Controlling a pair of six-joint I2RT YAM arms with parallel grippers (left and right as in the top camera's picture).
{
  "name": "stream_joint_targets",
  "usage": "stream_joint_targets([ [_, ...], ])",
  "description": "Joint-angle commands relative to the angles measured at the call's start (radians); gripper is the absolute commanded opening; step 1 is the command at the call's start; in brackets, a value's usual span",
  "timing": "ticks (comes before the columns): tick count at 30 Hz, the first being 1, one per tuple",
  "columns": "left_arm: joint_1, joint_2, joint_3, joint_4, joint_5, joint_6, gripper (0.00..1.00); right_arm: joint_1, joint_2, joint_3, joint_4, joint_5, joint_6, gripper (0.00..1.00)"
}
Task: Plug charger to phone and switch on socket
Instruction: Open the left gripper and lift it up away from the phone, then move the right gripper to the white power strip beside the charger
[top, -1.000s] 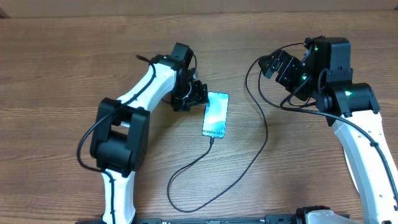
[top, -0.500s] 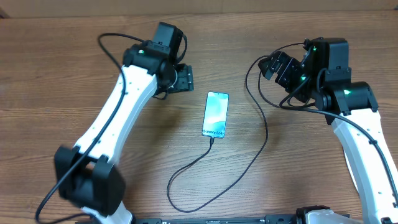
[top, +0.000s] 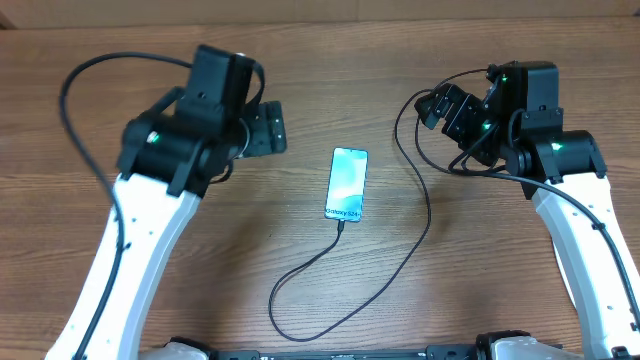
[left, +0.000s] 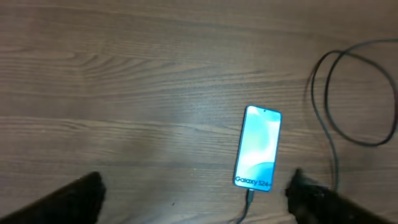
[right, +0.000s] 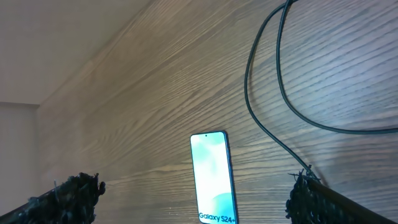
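Your phone (top: 346, 184) lay flat on the table (top: 330, 60), screen up and lit, between the two sets of jaws and a little nearer the left pair. Its long axis ran almost straight from the far table edge toward the arm bases, with a slight lean. The "Galaxy S24+" end pointed toward the bases.

The charger (top: 420, 240) met that near short edge, and its connector tip appeared to be seated there. From the phone the cable dropped into a loop toward the bases. It then climbed past the phone's right side, between the phone and the right jaws, and curled on the table beneath the right jaws.

Your left jaws stood wide open and held nothing. In the left wrist view their two dark tips sat at the bottom corners. The phone (left: 258, 147) lay in the gap ahead of them, toward the right tip, with the cable (left: 329, 137) beyond it. Your right jaws were also spread wide and empty. In the right wrist view the phone (right: 213, 177) stood centred between their tips, and the cable (right: 255, 118) swept across the wood ahead and to the right.

Bare wood lay between the left jaws and the phone's left long edge. On the right-jaw side, only the cable crossed the gap. The far table edge ran well beyond both pairs of jaws.
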Motion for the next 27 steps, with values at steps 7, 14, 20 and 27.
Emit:
stream_joint_targets([
  [7,0.006,-0.022,0.022,-0.010,-0.019,0.005,1.00,-0.003,0.003,0.011,-0.002,0.011,-0.008,1.00],
  [14,0.006,-0.014,0.022,-0.010,-0.017,0.005,1.00,-0.005,0.003,0.011,-0.002,0.010,-0.008,1.00],
  [20,0.006,-0.014,0.022,-0.010,-0.017,0.005,1.00,-0.044,0.003,0.033,-0.039,-0.026,-0.010,1.00],
  [27,0.006,-0.014,0.022,-0.010,-0.017,0.005,1.00,-0.191,0.003,0.171,-0.220,-0.084,-0.129,1.00],
])
